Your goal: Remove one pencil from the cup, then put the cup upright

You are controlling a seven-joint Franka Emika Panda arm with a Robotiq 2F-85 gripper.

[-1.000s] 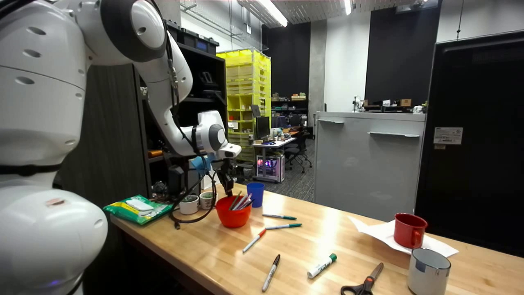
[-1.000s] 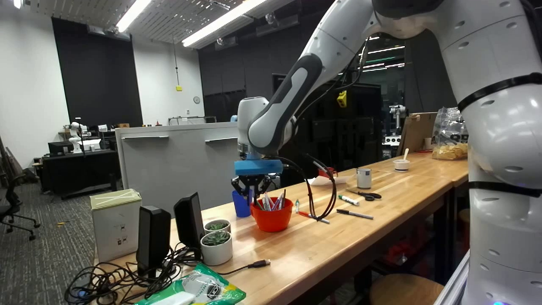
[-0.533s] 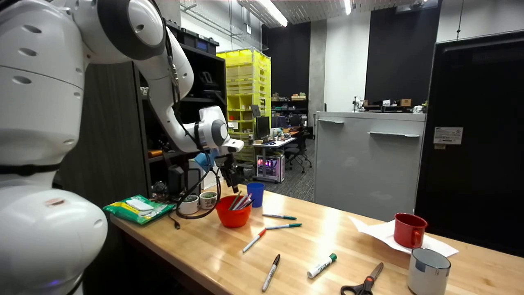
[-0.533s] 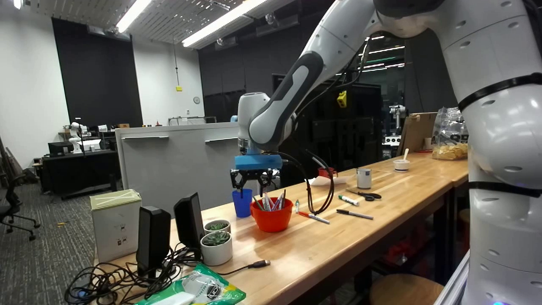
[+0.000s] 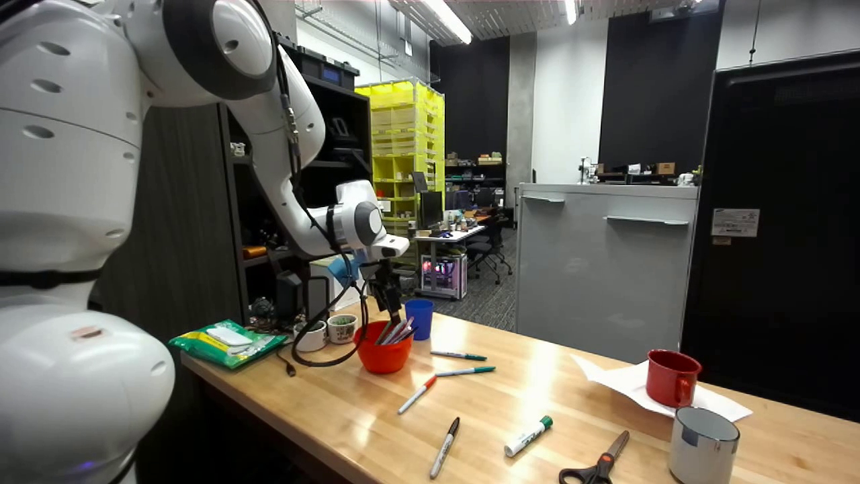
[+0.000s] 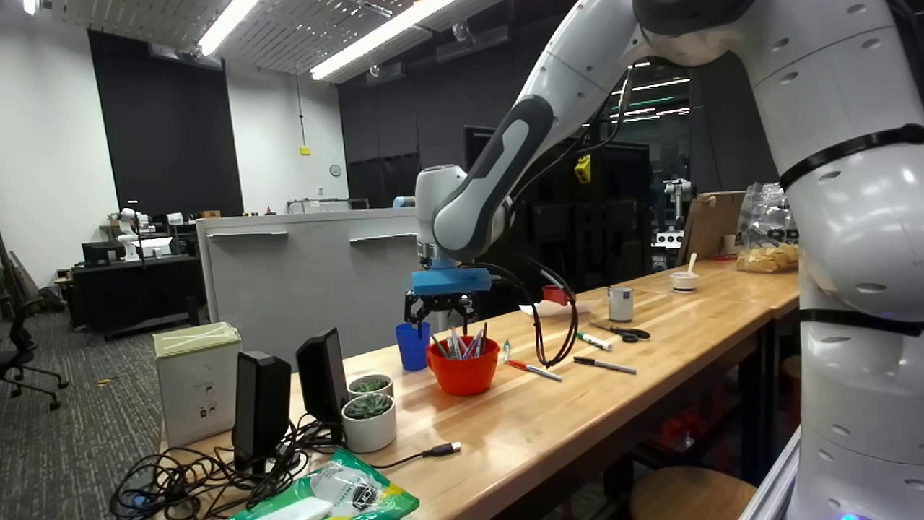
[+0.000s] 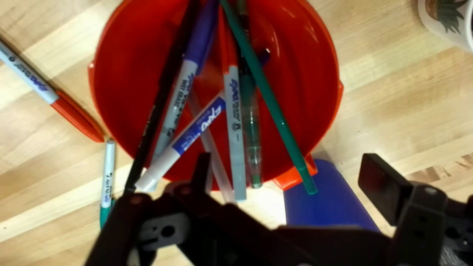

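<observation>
Apparently at the pencil-removal step, with fingers [image 7: 384, 188] spread wide, holding nothing, and the upright red-orange cup [image 6: 463, 377] just below them, likely needing next to descend and close on the green pencil [image 7: 275, 111] slanting toward the gap between them in the wrist view.

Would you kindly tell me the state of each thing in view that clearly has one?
Gripper: open, empty.
Red-orange cup: upright, writing tools inside.
Blue cup: upright.
Dark red mug: upright, on white paper.
Light-grey cup: standing, which way up unclear.
Scissors: lying flat, blades apparently closed.
Red-capped marker: lying, capped.
Thick green-capped marker: lying, capped.
White box: top looks closed.
</observation>
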